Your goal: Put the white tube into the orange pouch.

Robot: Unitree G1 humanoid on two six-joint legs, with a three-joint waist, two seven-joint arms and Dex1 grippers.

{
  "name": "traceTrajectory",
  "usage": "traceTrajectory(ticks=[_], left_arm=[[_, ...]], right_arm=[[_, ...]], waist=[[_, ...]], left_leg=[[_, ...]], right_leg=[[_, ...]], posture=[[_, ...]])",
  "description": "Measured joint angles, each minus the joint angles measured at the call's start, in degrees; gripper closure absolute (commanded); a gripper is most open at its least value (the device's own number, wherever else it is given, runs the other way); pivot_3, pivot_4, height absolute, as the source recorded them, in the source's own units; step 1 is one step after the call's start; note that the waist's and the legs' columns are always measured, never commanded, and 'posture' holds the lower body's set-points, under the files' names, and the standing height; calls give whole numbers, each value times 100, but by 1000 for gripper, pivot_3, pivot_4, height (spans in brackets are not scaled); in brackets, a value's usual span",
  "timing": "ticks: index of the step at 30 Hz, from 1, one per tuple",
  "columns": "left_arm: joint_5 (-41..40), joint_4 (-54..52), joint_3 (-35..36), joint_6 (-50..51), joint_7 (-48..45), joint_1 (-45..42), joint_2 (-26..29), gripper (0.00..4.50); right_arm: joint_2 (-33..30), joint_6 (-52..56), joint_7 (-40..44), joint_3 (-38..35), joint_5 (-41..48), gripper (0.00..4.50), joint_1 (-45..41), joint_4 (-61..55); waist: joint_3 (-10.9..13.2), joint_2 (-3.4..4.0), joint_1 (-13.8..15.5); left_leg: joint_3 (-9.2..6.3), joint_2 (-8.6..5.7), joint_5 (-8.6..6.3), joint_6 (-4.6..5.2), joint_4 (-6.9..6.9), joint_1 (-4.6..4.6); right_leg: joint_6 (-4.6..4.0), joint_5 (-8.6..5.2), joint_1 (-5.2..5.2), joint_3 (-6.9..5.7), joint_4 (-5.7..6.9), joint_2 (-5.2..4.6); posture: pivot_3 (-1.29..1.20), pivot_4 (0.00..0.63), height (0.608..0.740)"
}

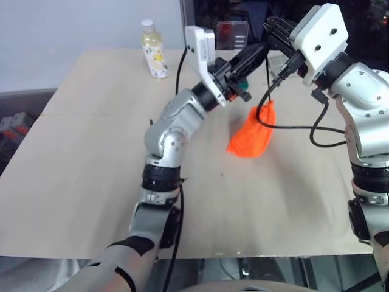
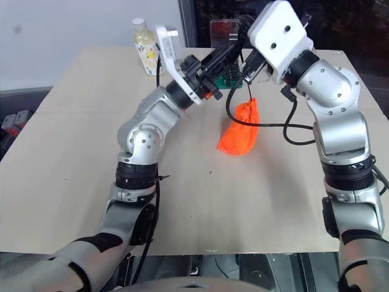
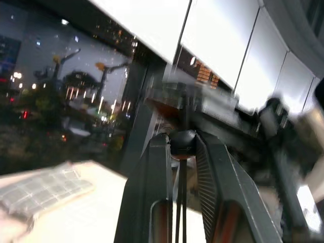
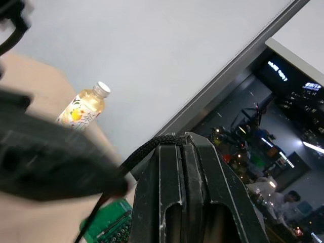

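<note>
A pale beige desk [image 1: 79,182] spreads wide under both arms, its far edge meeting a plain light grey wall on the left and a dark window on the right, where small lights and a dim street show through the glass. The orange pouch [image 1: 250,135] hangs over the middle of the desk, its lower end resting on the surface or just above it; which of the two cannot be told. Its gathered mouth is drawn upward by a thin dark cord [image 1: 270,91] that runs up toward the two grippers above it. The left gripper [image 1: 252,55] reaches up and across from the left, its jaws drawn narrow around a small dark round bead [image 3: 182,143] on the cord, with the strands running down between them in the left wrist view. The right gripper [image 2: 243,27] comes in from the right at about the same height, its jaws pressed fully together on a loop of the braided cord, seen in the right wrist view. The white tube cannot be made out. Near the desk's far left corner stands a pale yellow bottle [image 1: 154,50] with a white cap, upright and well apart from the pouch. Behind the grippers, near the far edge, stands a green case with a clear lid.
</note>
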Motion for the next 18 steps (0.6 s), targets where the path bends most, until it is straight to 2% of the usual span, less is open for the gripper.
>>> traceTrajectory(ticks=[14,18], left_arm=[[540,-71,-693,75,-498,786,468,4369],[554,-251,-661,74,-491,790,538,4369]], right_arm=[[105,-119,-352,-268,-46,4500,-589,236],[113,-239,-537,-308,-104,4500,-863,448]], waist=[[0,1,-1],[0,1,4]], left_leg=[[1,0,0,0,0,0],[2,-1,0,0,1,0]], right_leg=[[0,0,-2,1,2,0],[0,0,-3,3,3,-2]], posture=[[0,150,740],[0,150,740]])
